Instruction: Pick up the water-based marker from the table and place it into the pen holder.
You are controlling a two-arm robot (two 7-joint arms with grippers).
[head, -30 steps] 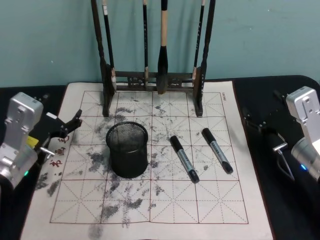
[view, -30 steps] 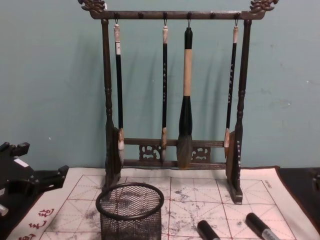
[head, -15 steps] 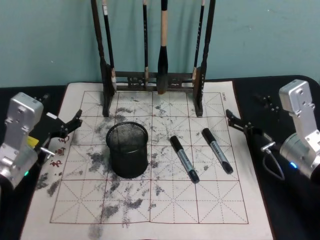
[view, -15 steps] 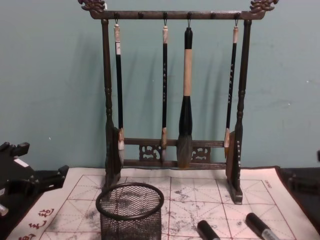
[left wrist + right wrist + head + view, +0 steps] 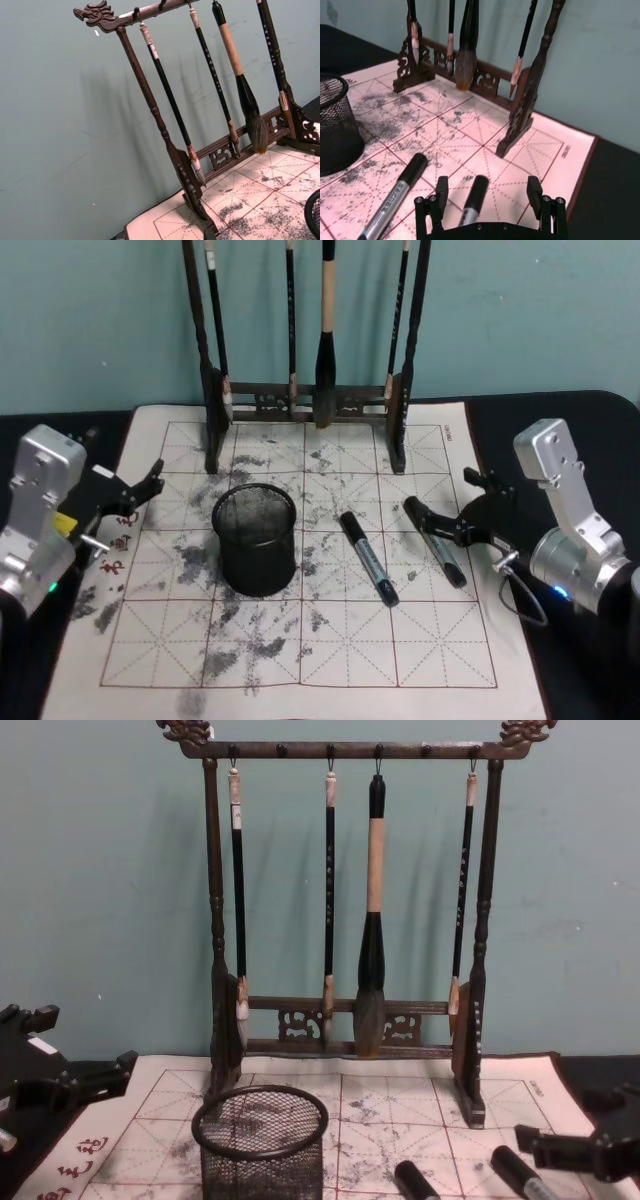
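- Broadly: table (image 5: 350, 645) carries a cream mat with a red grid and grey ink smudges, and everything sits on it.
- Rack (image 5: 345, 750) stands at the far edge of the mat with four brushes hanging from it. It is not part of the job.
- Holder (image 5: 256, 540), a black mesh cup, stands upright and open-mouthed at centre-left of the mat, well apart from the rack's feet. It looks light, so a knock could tip it.
- Right gripper (image 5: 487, 189) is low over the mat with its fingers spread, straddling the cap end of the marker and not yet gripping it.
- Left gripper (image 5: 135, 492) is parked at the mat's left edge with its fingers apart, holding nothing.
- Marker (image 5: 445, 560) lies flat to the right of the holder, cap end toward the rack.
  - Likely light and stiff, with a smooth round barrel that may roll or slip.
  - Best pinched across the barrel just below the cap.
- Second marker (image 5: 368, 558) lies between the marker and the holder, roughly parallel to the marker and apart from both.
- Writing:
  - Red characters (image 5: 75, 1160) run along the mat's left margin, and I cannot make them out.
  - Print on the marker barrels is too small to read.
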